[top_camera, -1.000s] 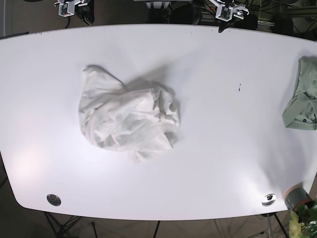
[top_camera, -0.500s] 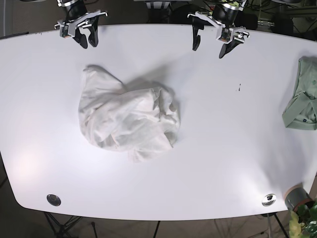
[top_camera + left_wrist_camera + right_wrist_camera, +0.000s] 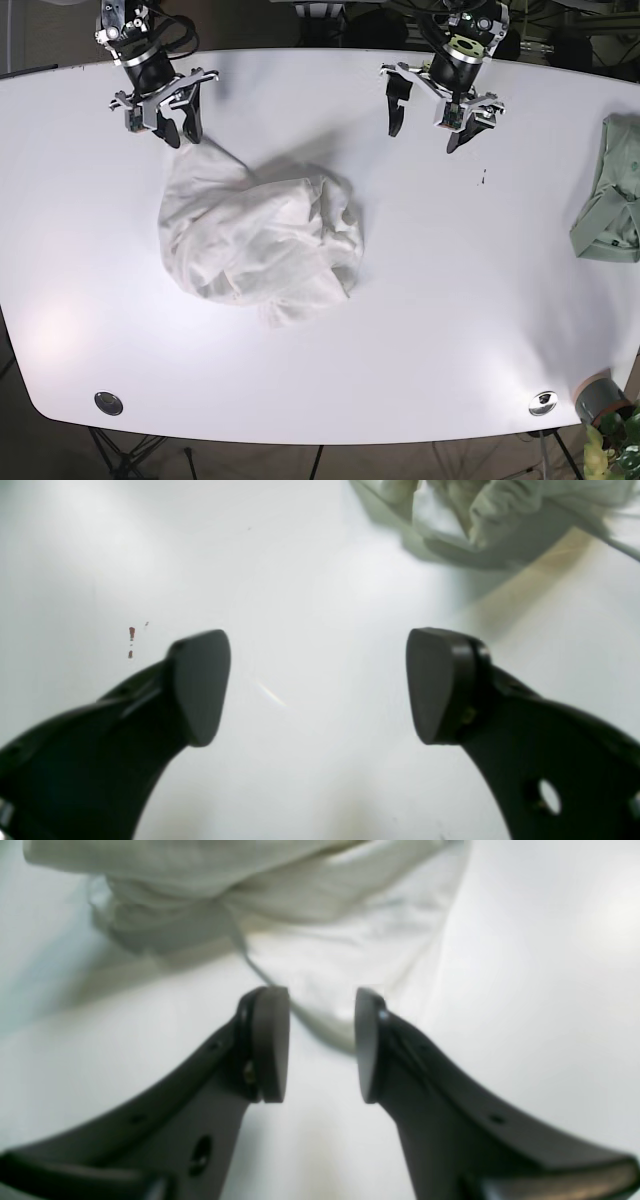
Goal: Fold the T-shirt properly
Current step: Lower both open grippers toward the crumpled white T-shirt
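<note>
While my right hand [image 3: 320, 1045] hangs released, its tips only narrowly parted, the T-shirt [image 3: 255, 240] lies crumpled on the tabletop [image 3: 450, 300], its nearest edge just ahead of those tips. I judge it best to lower here and pinch that single edge. Farther off, my left hand [image 3: 317, 685] gapes wide, the cloth well ahead to its right.

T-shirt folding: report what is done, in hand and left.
Done: nothing; the T-shirt lies crumpled on the table. In hand: the right hand hovers open at the shirt's top corner; the left hand is open over bare table, holding nothing. Left: grasping, spreading flat, every fold.
</note>
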Controlling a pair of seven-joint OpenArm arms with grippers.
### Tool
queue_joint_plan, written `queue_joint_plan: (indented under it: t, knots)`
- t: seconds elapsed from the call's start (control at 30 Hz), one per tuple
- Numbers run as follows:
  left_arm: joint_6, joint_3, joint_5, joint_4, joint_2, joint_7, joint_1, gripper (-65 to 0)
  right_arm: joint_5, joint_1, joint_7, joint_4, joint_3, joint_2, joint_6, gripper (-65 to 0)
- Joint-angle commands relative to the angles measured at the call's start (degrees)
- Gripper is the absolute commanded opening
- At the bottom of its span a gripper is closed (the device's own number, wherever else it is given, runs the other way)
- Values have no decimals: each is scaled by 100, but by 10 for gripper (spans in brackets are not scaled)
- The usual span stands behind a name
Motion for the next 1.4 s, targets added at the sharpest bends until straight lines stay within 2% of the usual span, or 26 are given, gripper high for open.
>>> queue_joint_plan:
  t: [0.0,0.17,0.23,0.33,0.4,0.6,0.8,1.03,1.3,1.37]
  knots:
    - [25,7,-38,98,16,-46,-56,-106,24,67,-58,287,27,45,43,-392]
    - [16,-2,-38,89,-10,340,-364,-107,42,437,-700,683,-9,19,60,-219]
    - [16,-10,-38,89,-19,428,-452,-108,68,577,-876,762,-88,28,78,-192]
    - [7,-19,-38,89,-19,455,-549,-108,33,911,-1131,806,-343,45,315,-192]
    - [7,-19,-38,89,-19,455,-610,-108,33,1201,-1386,806,-439,45,359,-192]
    - [7,-19,-38,89,-19,455,-672,-108,33,1922,-2001,762,-413,-7,351,-192]
    - [7,-19,-55,89,-19,455,-804,-108,24,2529,-2291,569,-360,37,333,-192]
    - [7,-2,-73,89,-10,446,-1191,-108,24,3039,-2555,103,334,2,377,-192]
    - [7,7,-73,80,-1,463,-1358,-108,24,3549,-3038,-64,378,116,333,-192]
    - [7,7,-73,80,7,463,-1366,-108,51,3593,-3153,-179,545,98,333,-192]
